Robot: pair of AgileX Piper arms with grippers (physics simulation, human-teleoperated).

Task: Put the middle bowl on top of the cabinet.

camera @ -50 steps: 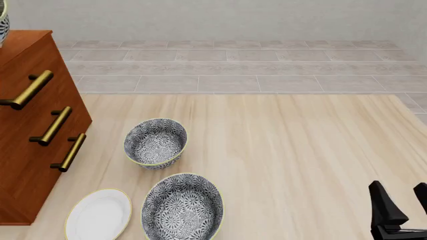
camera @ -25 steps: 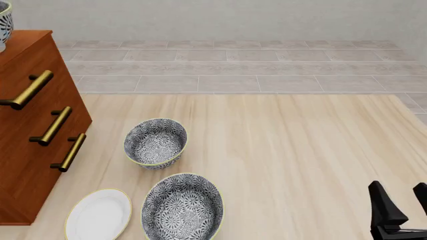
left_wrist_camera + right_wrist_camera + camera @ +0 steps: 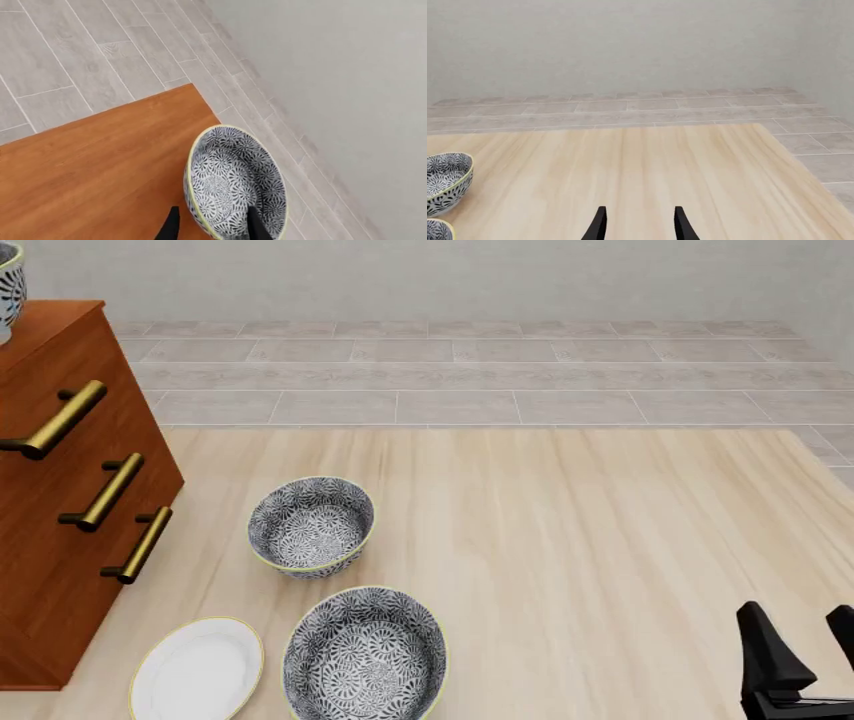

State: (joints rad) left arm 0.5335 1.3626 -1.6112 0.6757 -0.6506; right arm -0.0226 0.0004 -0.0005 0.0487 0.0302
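The middle bowl, dark floral with a pale yellow-green rim, is on the top of the reddish-brown cabinet near its far corner. My left gripper is open, one finger outside the bowl's wall and one inside it. In the front view only a sliver of the bowl shows at the left edge above the cabinet; the left arm is out of that view. My right gripper is open and holds nothing, low over the table's near right corner, also seen in its wrist view.
A smaller floral bowl and a wider one stand on the wooden table beside the cabinet. A white plate lies at the cabinet's foot. Three brass handles stick out of the drawer fronts.
The bowl at the front view's top-left edge came a little further into view a second ago and has stayed still since. The right arm has not moved.
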